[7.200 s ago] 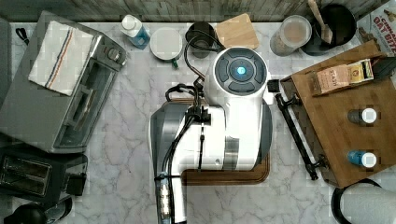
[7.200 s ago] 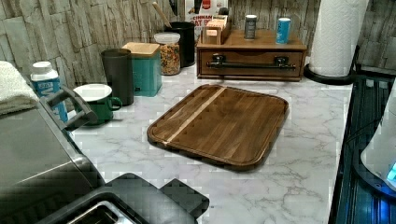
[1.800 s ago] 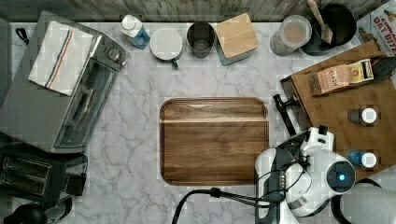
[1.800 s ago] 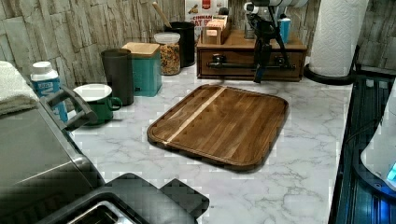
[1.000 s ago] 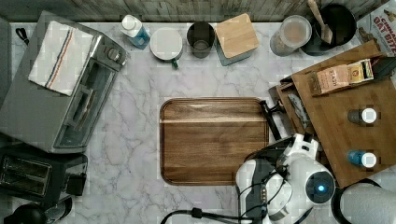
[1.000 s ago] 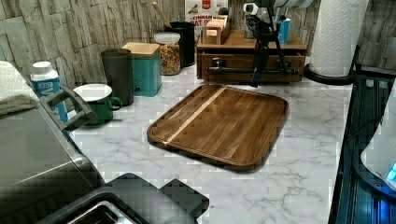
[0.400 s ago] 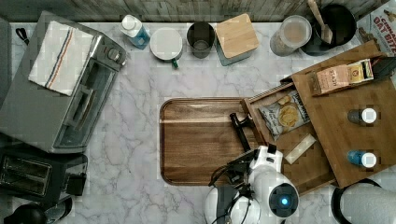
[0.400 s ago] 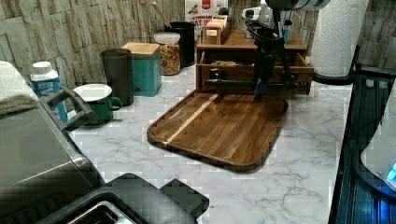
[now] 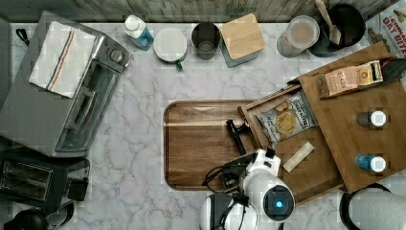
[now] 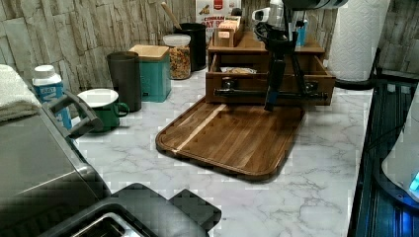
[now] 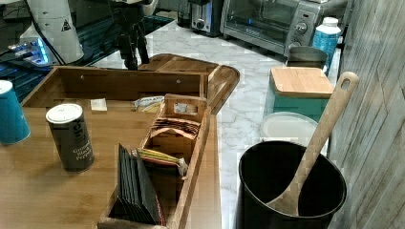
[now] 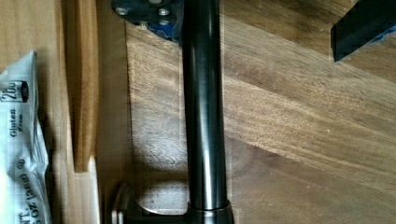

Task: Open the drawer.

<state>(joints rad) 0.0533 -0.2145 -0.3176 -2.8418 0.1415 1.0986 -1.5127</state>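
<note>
Black fingers (image 12: 362,25) stand apart, one on each side of the handle (image 12: 201,107), not squeezing it. Above them the gripper (image 10: 274,96) hangs vertical from the arm. Pulled out over the tray (image 10: 232,138), the drawer (image 9: 292,158) stands open.

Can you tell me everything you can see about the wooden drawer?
The drawer is wide, shallow, brown wood, and pulled well out of its cabinet, so its front hangs over the edge of the dark tray. A long black bar handle runs along the front. Inside lie a chip bag and a pale wrapped bar. The gripper sits at the handle.
</note>
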